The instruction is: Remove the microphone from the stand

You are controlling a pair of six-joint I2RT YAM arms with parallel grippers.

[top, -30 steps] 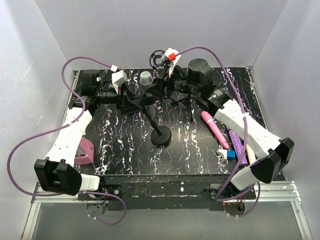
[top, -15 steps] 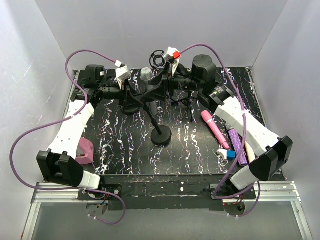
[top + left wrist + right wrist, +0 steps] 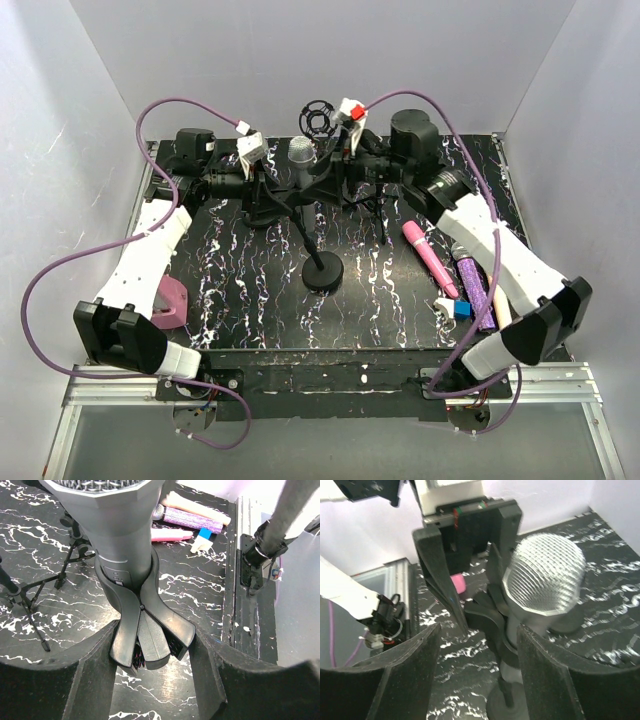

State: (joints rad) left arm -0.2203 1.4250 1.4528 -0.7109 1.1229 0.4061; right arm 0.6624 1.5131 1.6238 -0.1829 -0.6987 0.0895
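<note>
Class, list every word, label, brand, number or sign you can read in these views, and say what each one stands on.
No text in any view can be read.
The microphone has a small mark low on its body, just above the clip: too small to read.

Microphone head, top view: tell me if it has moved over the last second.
Yes. The microphone head has shifted slightly to the right, closer to lining up over the stand's round base, which stayed put.
</note>
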